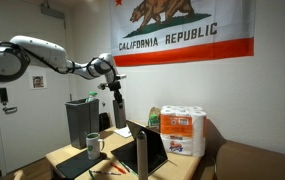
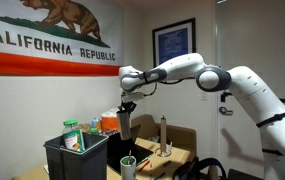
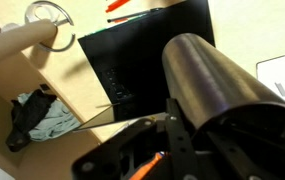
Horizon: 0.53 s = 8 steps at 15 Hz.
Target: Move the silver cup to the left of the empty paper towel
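I have the cup (image 1: 118,110) pinched in the gripper (image 1: 116,97). It hangs upright under the wrist, clear of the table (image 1: 64,156), its base above the desktop clutter. In the wrist view the cup (image 3: 217,90) fills the right side as a big shiny cylinder, with the dark fingers (image 3: 132,155) pressed against it at the bottom of the picture. I can't see the exact contact there, but the cup hanging in the air tells me the jaws are clamped on it.

In an exterior view the tube (image 1: 139,148) stands upright on the table just in front of the laptop (image 1: 154,150), and the cup is up and to the left of it, apart from it. In an exterior view the cup (image 2: 124,125) again sits left of the tube (image 2: 164,133), under the gripper (image 2: 126,110), with a clear gap between them.

Below the cup I see the mug (image 1: 93,146) near the table's front edge, next to the tall bin (image 1: 82,120). The pack (image 1: 183,130) of full rolls sits beyond the laptop, on the far side from the arm. A flag (image 1: 182,30) hangs on the wall behind.
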### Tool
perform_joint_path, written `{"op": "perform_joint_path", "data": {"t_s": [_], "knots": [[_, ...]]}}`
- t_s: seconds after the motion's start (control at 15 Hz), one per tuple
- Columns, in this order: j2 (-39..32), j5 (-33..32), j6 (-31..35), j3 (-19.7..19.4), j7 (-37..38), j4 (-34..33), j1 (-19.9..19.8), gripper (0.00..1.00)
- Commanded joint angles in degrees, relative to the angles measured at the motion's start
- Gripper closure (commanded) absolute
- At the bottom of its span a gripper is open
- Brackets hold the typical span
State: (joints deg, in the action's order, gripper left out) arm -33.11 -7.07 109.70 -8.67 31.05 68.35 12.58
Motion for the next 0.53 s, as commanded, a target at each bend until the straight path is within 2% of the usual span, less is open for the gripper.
{"op": "perform_joint_path", "data": {"t_s": [0.0, 0.27, 0.47], "knots": [[9.7, -1.4, 0.8, -0.3, 3.5, 13.7, -1.9, 0.93], [15.3, -0.8, 3.5, -0.4, 4.2, 24.8, -5.4, 0.93], [18.4, -0.4, 8.3, -0.5, 3.6, 33.7, -8.1, 0.93]]}}
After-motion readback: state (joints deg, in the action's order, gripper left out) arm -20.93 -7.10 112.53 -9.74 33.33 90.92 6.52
